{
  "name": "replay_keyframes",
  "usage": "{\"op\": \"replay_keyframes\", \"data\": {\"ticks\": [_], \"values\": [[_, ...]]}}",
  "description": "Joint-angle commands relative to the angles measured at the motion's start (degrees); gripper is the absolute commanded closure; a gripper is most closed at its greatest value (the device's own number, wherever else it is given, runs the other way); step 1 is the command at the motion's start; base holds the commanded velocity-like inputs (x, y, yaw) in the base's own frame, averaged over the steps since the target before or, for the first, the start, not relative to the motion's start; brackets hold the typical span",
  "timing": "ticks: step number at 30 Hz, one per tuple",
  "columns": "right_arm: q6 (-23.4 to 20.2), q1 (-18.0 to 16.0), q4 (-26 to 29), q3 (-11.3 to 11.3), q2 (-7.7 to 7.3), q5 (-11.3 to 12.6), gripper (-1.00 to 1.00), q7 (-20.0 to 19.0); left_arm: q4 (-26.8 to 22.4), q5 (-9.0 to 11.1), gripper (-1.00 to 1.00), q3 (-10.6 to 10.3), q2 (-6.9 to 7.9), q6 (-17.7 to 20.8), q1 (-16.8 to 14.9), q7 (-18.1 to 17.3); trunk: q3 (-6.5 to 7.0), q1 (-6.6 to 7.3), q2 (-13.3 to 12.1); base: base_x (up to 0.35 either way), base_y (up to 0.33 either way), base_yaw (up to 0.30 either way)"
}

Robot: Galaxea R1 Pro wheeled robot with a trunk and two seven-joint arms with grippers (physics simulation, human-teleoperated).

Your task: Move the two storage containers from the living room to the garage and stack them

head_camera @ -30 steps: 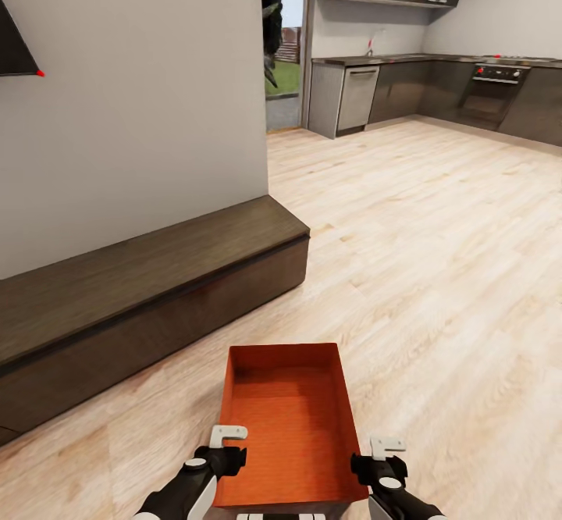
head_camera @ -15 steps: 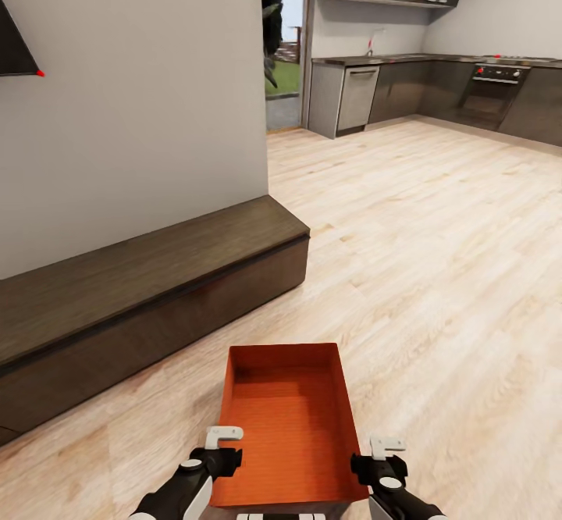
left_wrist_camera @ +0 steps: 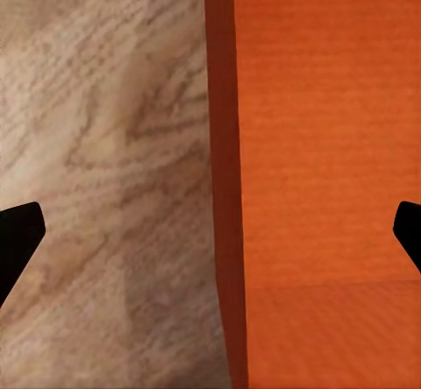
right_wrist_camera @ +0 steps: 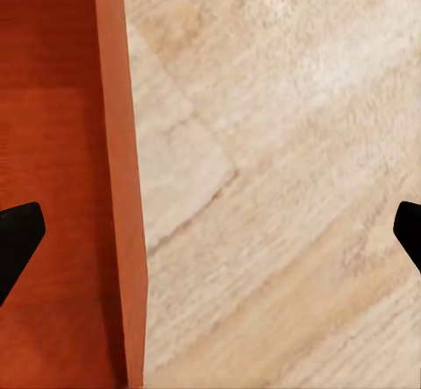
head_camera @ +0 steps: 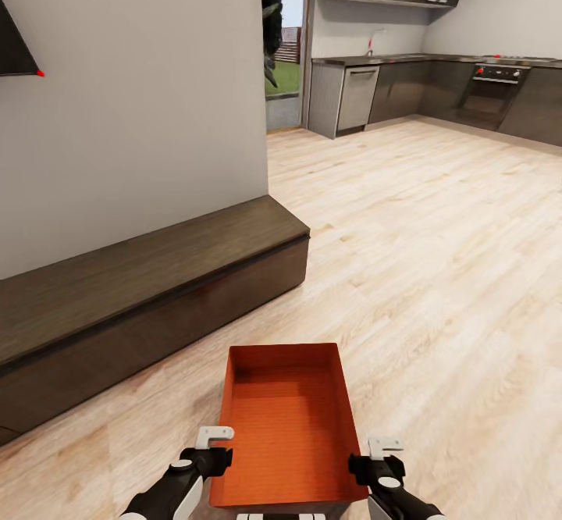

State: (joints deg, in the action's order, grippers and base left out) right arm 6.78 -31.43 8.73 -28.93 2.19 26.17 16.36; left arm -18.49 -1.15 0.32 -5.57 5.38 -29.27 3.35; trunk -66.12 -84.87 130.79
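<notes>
We see one storage container (head_camera: 285, 426) on the light wood-plank floor (head_camera: 437, 270) of the living room, close in front of us and between our two arms. It is an orange-red shallow bin with no lid, and it holds nothing: its finely ribbed bottom is bare from wall to wall. We count one such container here.

Our left claw (head_camera: 212, 450) hangs over the container's left wall, near the corner closest to us. In the left wrist view its two dark fingertips (left_wrist_camera: 17, 240) stand wide apart, one over the wood floor and the other over the orange bottom, with the thin wall (left_wrist_camera: 224, 179) between them. They grip nothing.

Our right claw (head_camera: 376, 461) hangs over the right wall in the same way. In the right wrist view its fingertips (right_wrist_camera: 17, 236) are likewise spread wide, one over the inside of the bin and one over the floor, astride the wall (right_wrist_camera: 118, 179), and we cannot tell whether either touches it.

To the left of the container runs one long low dark-wood surface (head_camera: 140, 293) along the white wall (head_camera: 140, 98), and nothing stands on it. Farther off, past the wall's end, we see a kitchen with dark cabinets (head_camera: 406, 87).
</notes>
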Motion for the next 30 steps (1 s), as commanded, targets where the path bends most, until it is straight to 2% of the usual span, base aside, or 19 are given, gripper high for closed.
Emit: {"op": "replay_keyframes", "data": {"ticks": [1, 14, 19, 30], "values": [[0.2, 0.0, 0.0, -0.5, 0.0, 0.6, -1.0, -0.1, -0.1, -0.1, -1.0, 0.0, 0.0, 0.3, 0.0, 0.2, -0.04, 0.01, 0.0, 0.0, 0.0, 0.0], [0.0, 0.0, 0.0, -0.5, 0.17, 0.6, -1.0, -0.8, 0.7, -0.1, -1.0, 0.1, 0.03, 0.5, 0.0, 0.3, -0.04, 0.01, 0.0, 0.0, 0.0, 0.0], [-0.1, 0.0, -0.1, -0.6, 0.18, -0.9, -1.0, -0.7, 1.5, -0.1, -1.0, 0.1, 0.05, 0.6, 0.0, 0.4, -0.04, 0.01, 0.0, 0.0, 0.0, 0.0], [-0.7, 0.0, -0.8, -0.5, 0.04, -1.1, -1.0, -0.7, 1.7, -0.1, -1.0, 0.1, 0.41, 0.6, 0.0, 0.8, -0.04, 0.01, 0.0, 0.0, 0.0, 0.0]]}}
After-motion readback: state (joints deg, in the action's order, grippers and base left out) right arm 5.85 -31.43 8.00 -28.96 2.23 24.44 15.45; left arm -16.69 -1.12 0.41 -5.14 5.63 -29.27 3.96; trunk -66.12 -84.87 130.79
